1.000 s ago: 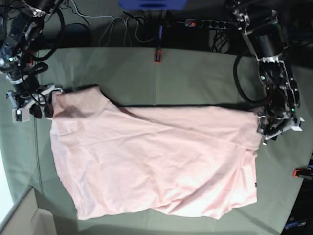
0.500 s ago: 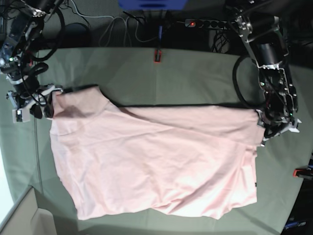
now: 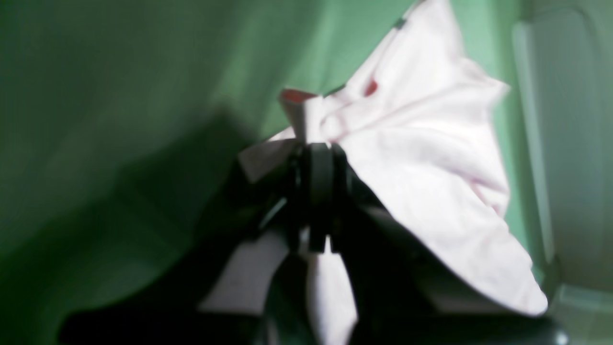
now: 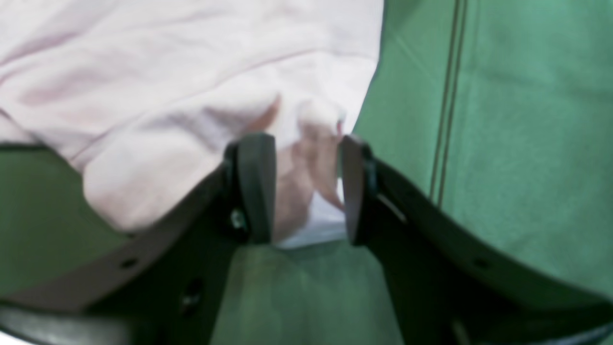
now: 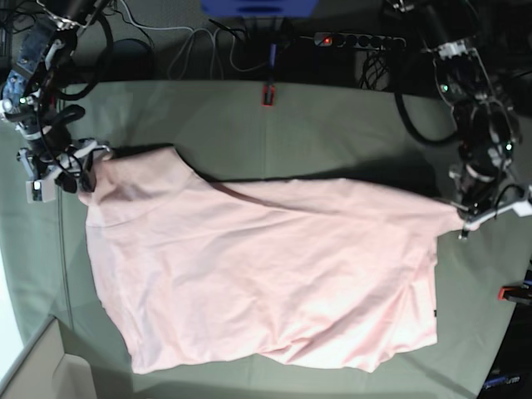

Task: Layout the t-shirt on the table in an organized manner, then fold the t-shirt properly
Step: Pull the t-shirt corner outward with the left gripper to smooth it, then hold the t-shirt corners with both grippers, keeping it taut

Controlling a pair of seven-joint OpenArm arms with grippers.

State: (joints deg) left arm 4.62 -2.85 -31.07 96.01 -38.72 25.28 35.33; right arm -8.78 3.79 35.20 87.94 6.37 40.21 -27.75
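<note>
The light pink t-shirt (image 5: 266,266) lies spread across the grey-green table (image 5: 332,133), plain side up. My left gripper (image 5: 464,220) is shut on the shirt's upper right corner and holds it raised and stretched to the right. In the left wrist view the left gripper (image 3: 320,146) pinches a bunched tip of the t-shirt (image 3: 431,158) above the table (image 3: 119,96). My right gripper (image 5: 83,172) holds the upper left corner. In the right wrist view the right gripper (image 4: 304,143) has a thick fold of the t-shirt (image 4: 167,72) between its dark fingers (image 4: 256,187).
A red clamp (image 5: 267,94) sits on the table's far edge and another (image 5: 515,293) at the right edge. Cables and a power strip (image 5: 357,39) lie behind the table. A pale box corner (image 5: 41,366) shows at the bottom left.
My left gripper has shut on the shirt's right corner and pulled it up and to the right, stretching the top edge. The right gripper has stayed almost in place with its corner.
</note>
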